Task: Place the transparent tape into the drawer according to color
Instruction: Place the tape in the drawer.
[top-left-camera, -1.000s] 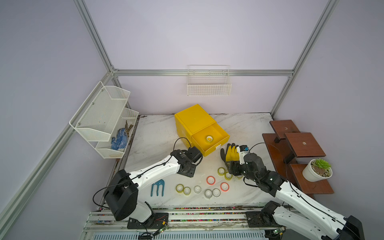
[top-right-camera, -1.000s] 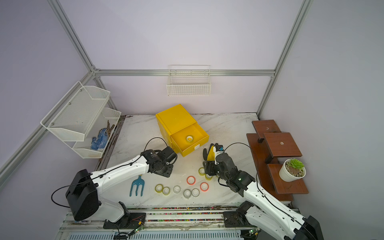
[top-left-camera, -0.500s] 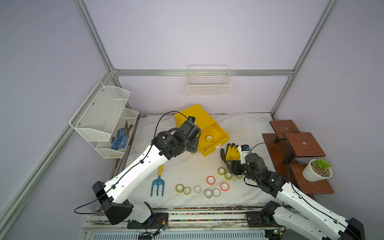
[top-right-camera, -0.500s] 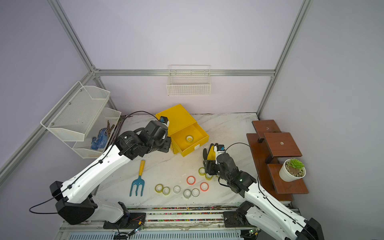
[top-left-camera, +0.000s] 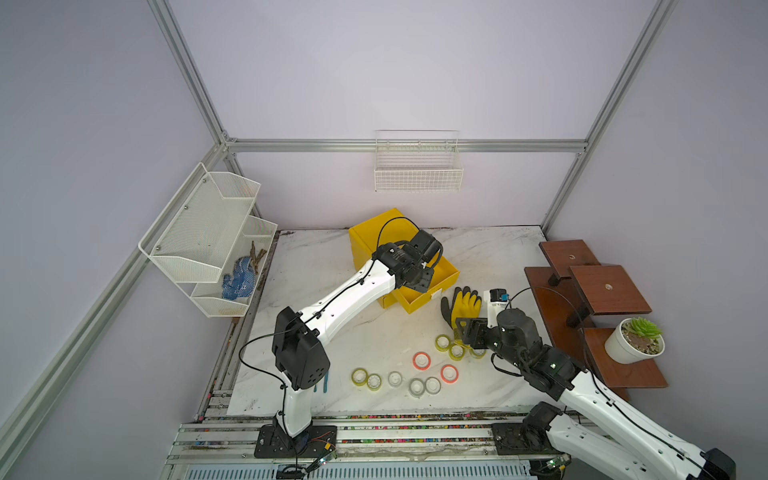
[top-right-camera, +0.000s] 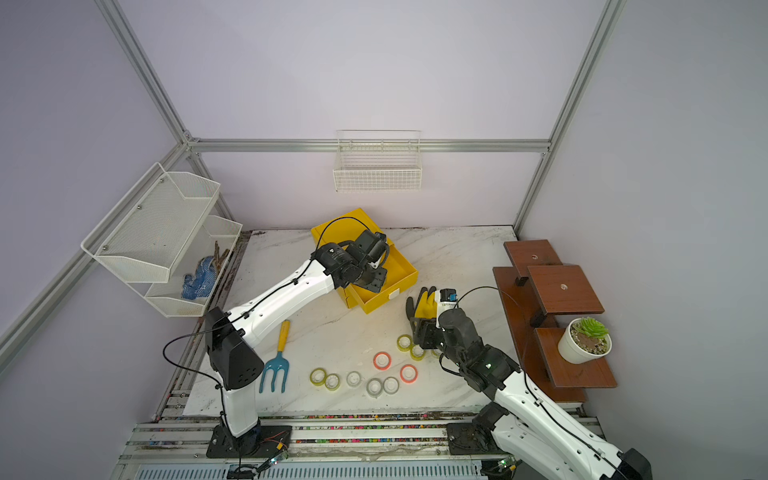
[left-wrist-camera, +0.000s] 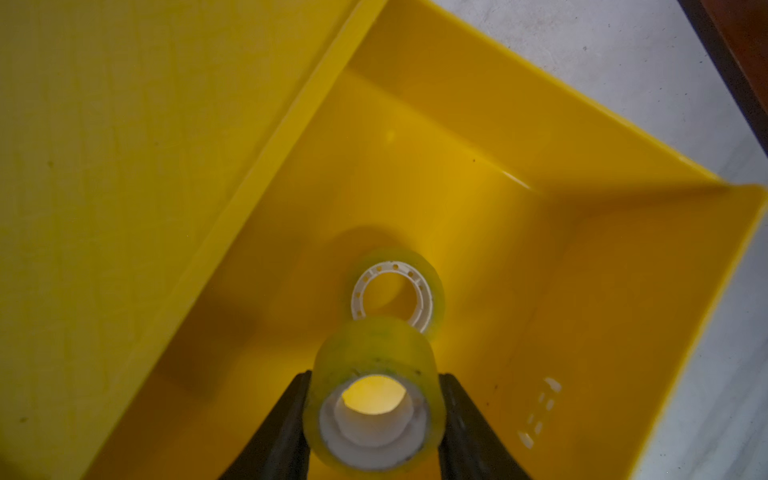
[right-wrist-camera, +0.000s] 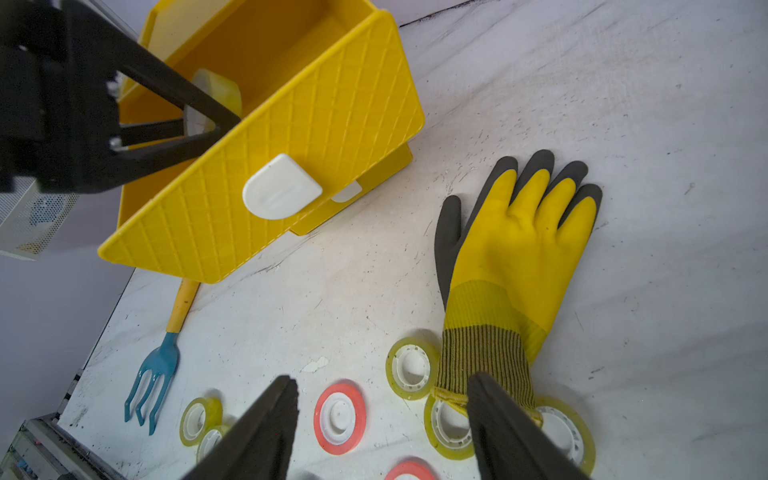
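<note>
left gripper (left-wrist-camera: 374, 376) now over the open drawer (left-wrist-camera: 457, 104), up from the marble table (top-left-camera: 316, 266), seemingly pinching a yellow-green tape roll (left-wrist-camera: 374, 349), right gripper (right-wrist-camera: 382, 378) unmoved, jaws apart, lilac walls (top-left-camera: 374, 83)

The drawer (right-wrist-camera: 311, 104) is yellow with a diamond grid on its front and a white handle (right-wrist-camera: 282, 187), the tape roll (left-wrist-camera: 374, 353) yellow-green with a white core, the glove (right-wrist-camera: 515, 249) yellow and grey with a striped cuff, the fork (top-right-camera: 277, 360) blue with a yellow grip.
</note>
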